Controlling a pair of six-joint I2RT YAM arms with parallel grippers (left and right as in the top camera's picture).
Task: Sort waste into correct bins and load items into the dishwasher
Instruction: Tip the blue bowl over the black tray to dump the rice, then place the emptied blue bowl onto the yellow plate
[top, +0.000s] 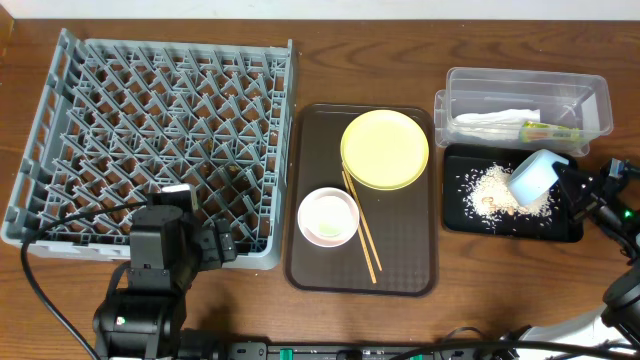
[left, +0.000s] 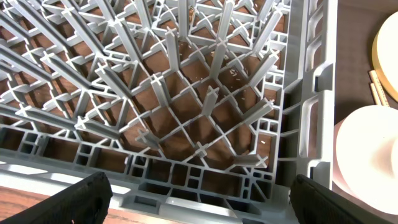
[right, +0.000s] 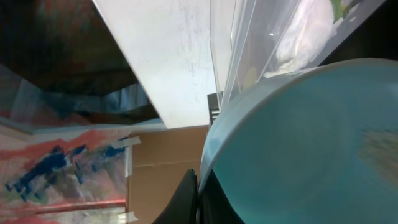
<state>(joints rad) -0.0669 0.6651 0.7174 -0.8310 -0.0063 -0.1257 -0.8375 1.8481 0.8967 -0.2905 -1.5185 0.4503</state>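
You work on a brown wooden table (top: 470, 285), and a thin white strip of wall (top: 300, 6) shows along its far edge. Black cables (top: 330, 350) run along the near edge. On your left sits the big grey dish rack (top: 160, 130) with its rows of pegs. In the middle lies the dark-brown serving tray (top: 400, 260). On it you see the yellow plate (top: 385, 150) at the back and the pale-pink bowl (top: 328, 217) nearer to you. The chopsticks (top: 362, 230) lie slanted, running from the plate's edge past the right side of the pink bowl. On your right, the clear tub (top: 590, 95) stands at the back with the white napkin (top: 495, 120) and the green-and-yellow wrapper (top: 552, 130) inside. Just in front of it lies the black tray (top: 560, 228) with the rice crumbs (top: 485, 192) in a pile. Your right gripper (top: 568, 182) is clamped on the rim of the light-blue bowl (top: 533, 178) and holds it tipped over the black tray. In the right wrist view the bowl fills the lower right of the picture and hides the tray, and the tub's clear wall peeks out above it. Your left gripper (top: 222, 245) hangs over the near right corner of the rack, fingers (left: 74, 199) spread wide with nothing between them. The rack's grey side wall stands between it and the pink bowl.
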